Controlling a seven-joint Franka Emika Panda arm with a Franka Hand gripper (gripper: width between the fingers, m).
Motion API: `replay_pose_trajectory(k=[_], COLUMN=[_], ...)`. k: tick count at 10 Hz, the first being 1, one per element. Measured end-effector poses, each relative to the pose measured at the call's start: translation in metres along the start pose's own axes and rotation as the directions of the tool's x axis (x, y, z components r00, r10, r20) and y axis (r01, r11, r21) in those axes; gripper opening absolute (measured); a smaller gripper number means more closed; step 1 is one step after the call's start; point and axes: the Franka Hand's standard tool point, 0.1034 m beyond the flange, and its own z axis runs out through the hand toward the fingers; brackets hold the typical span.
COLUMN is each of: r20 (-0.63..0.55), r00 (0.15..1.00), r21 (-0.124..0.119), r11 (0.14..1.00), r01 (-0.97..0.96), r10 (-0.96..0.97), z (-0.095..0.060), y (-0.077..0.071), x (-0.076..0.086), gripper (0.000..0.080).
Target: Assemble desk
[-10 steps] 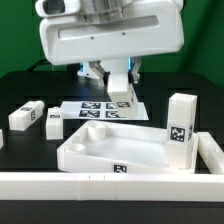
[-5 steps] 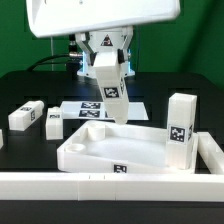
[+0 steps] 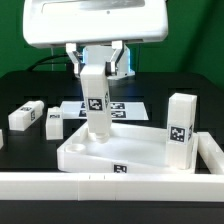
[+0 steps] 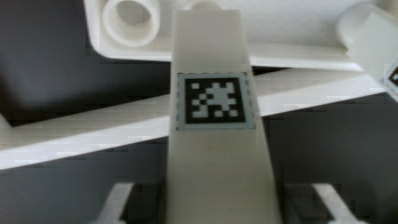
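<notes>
The gripper [image 3: 98,66] was clamped on the upper end of 1 white block, the held leg [image 3: 96,108]. In the wrist view its fingers [image 4: 317,205] sat on either side of that block. The held leg stood upright with its square tag facing the exterior camera. Its lower end was at the rear corner of the desk slab [image 3: 135,150] on the exterior view's left. Whether it touched the slab or hung just above it could not be told.

In the wrist view, a round hole [image 4: 132,14] showed in the slab's white corner, to the left of the leg's far end.

The desk slab lay flat on the black table [image 3: 20,90], raised rim up, with 1 small tag on its front wall. A standing leg [image 3: 181,128] was upright at the slab's front corner on the exterior view's right.

2 more legs lay on the table well to the exterior view's left of the slab, the outer leg [image 3: 26,116] and the inner leg [image 3: 53,122], near each other.

The marker board [image 3: 128,108] lay flat behind the slab. A long white rail [image 3: 90,185] ran along the front and turned up the exterior view's right side.
</notes>
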Motion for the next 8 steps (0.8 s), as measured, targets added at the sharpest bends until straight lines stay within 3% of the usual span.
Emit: replay_pose_trajectory(k=[3,4,6,7,8], r20=[-0.037,-0.103,-0.25,-0.278,-0.263], r00=[0.999,0.995,0.967,0.959,0.964], r21=[-0.009,-0.026,-0.086,-0.101,-0.101], r11=[1.0,1.0,0.996,0.994,0.995], r01=[0.0,0.009,0.031,0.031,0.021], r10=[0.0,-0.011,-0.052,-0.058,-0.048], z=[0.001,0.001,0.007,0.008,0.006], y=[0.002,0.005,0.017,0.022,0.027], x=[0.002,0.006,-0.001,-0.004,-0.007], gripper=[0.0288,0.0288,0.0288,0.0288,0.0289])
